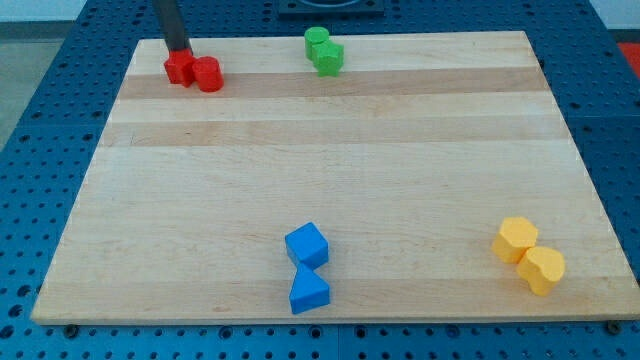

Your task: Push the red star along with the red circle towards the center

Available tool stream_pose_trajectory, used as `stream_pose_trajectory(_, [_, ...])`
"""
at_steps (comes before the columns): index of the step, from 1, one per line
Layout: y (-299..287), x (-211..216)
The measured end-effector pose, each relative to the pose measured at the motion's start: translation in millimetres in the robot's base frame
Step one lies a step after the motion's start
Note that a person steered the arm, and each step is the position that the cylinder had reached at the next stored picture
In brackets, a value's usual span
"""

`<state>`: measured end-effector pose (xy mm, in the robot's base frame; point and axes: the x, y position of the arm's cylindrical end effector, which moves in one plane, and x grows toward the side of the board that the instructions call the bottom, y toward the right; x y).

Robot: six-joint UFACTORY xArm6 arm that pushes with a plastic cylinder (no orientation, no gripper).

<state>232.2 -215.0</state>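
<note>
The red star point(179, 68) and the red circle point(209, 75) sit touching side by side near the top left corner of the wooden board point(330, 170), the star on the left. My tip point(178, 51) is at the star's top edge, touching or almost touching it, with the dark rod rising out of the view's top.
Two green blocks point(324, 50) sit together at the top middle. A blue cube point(306, 245) and a blue triangle point(308, 291) sit at the bottom middle. Two yellow blocks point(528, 254) sit at the bottom right. The board's top edge is just behind my tip.
</note>
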Motion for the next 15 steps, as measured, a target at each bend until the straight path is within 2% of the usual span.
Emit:
stream_pose_trajectory(2, [11.1, -6.5])
stream_pose_trajectory(4, [-34.6, -12.1])
stream_pose_trajectory(6, [-35.0, -2.1])
stream_pose_trajectory(7, [-32.6, 13.3])
stream_pose_trajectory(13, [10.1, 31.3])
stream_pose_trajectory(15, [17.1, 68.4])
